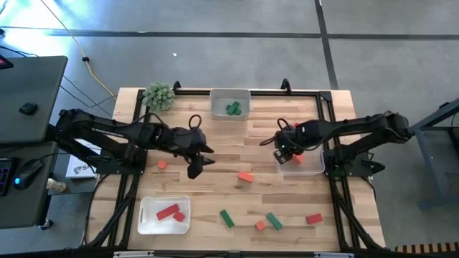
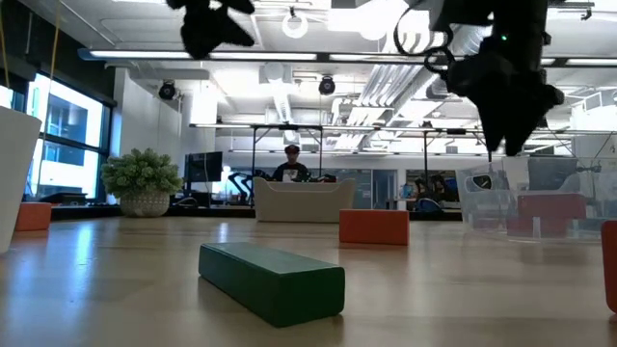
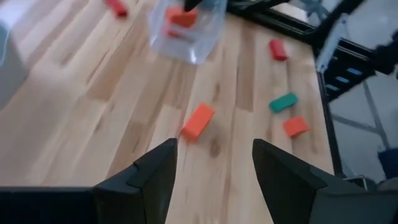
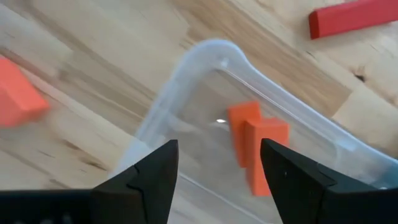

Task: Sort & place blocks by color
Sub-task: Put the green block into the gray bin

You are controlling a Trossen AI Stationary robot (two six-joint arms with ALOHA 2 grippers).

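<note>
At far left of the table's near edge: white tray point(image 1: 147, 222) holding a long red block point(image 1: 167, 211) and a shorter red block point(image 1: 178, 216) just beside it. Farther back on the left: spiky green plant ball point(image 1: 158, 95) at the table's far edge. Small orange-coral block point(image 1: 163, 165) lying loose near the left arm. Left gripper point(image 1: 195, 166) raised above bare wood near the table's middle, fingers point(image 3: 158, 171) spread wide with nothing between them; in the left wrist view an orange-coral block point(image 3: 198, 121) lying on the wood ahead of the fingertips, well apart from them. Far centre: another white tray point(image 1: 217, 108) with green blocks point(image 1: 233, 109) inside. Toward the near edge, centre to right: a green block point(image 1: 226, 218), a small orange block point(image 1: 260, 225) touching or just beside a second green block point(image 1: 274, 221), then a red block point(image 1: 313, 219). At right: right gripper point(image 1: 284, 155) hovering over the left part of a clear tray point(image 1: 315, 169), fingers point(image 4: 149, 177) spread and empty; in the right wrist view, orange-coral blocks point(image 4: 256, 147) lying in the clear tray below and ahead of the fingertips, not touched by them.
</note>
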